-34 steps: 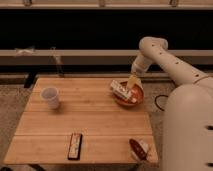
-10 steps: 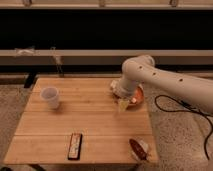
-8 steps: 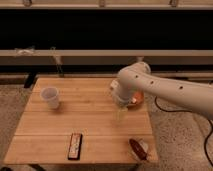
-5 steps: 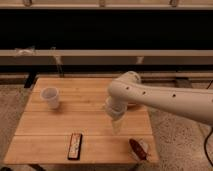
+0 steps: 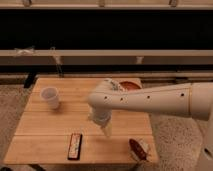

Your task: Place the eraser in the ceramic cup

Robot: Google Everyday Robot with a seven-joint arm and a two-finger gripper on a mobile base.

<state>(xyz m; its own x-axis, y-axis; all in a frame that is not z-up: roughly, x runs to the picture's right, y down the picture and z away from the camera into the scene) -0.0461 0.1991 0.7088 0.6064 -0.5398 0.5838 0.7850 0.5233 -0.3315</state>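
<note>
Eraser [image 5: 75,146] lies flat and untouched, just left of and nearer the camera than the gripper claw [image 5: 105,131]; the claw hangs over the bare table [image 5: 40,125], jaws wide and empty, seemingly ready to pick up; the ceramic cup [image 5: 50,97] waits upright, farther left and back.

Dark eraser [image 5: 75,146] lies flat near claw [image 5: 105,131]; white cup [image 5: 49,97] upright, well apart.

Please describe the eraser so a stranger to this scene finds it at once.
On the wooden table, look at the front edge, left of the middle. The eraser lies flat there, left of the hovering tool. It is a dark bar, unlike the rounded brown-and-white object at front right.
</note>
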